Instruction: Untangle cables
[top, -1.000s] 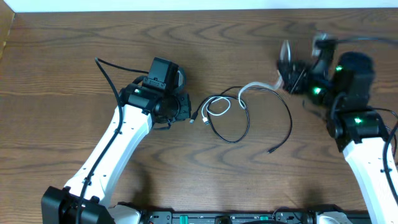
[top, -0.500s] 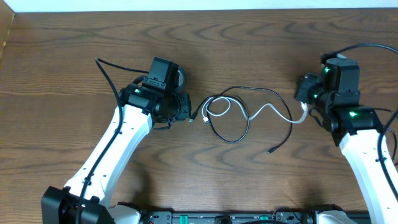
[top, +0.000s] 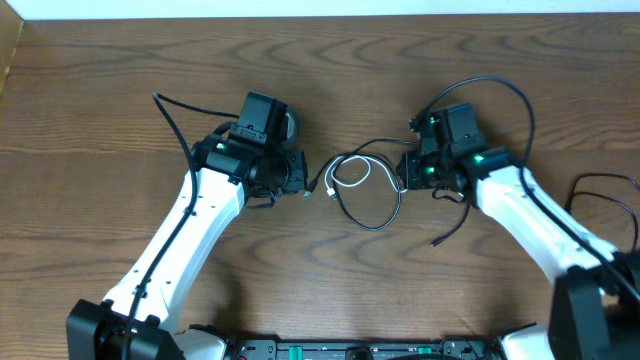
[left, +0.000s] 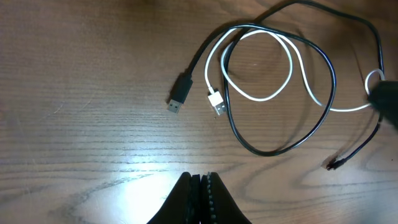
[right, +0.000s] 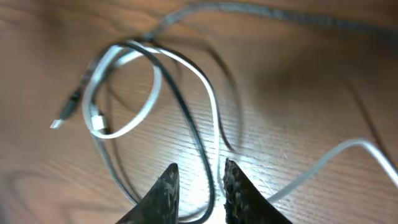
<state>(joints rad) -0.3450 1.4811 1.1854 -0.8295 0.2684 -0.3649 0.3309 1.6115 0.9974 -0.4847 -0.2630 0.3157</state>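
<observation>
Black cable (right: 186, 115) loops through white cable (right: 154, 87); right gripper (right: 200, 167), jaws apart astride it, should pinch; left gripper (left: 199, 177) closed.

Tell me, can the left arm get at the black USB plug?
Probably yes. The black USB plug lies free on the table just ahead of the left pincer, with nothing between them. The pincer is shut, so it must open first.

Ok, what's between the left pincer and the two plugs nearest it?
Nothing but bare table. The left wrist view shows clear wood from the shut left pincer up to the black plug and white plug.
</observation>
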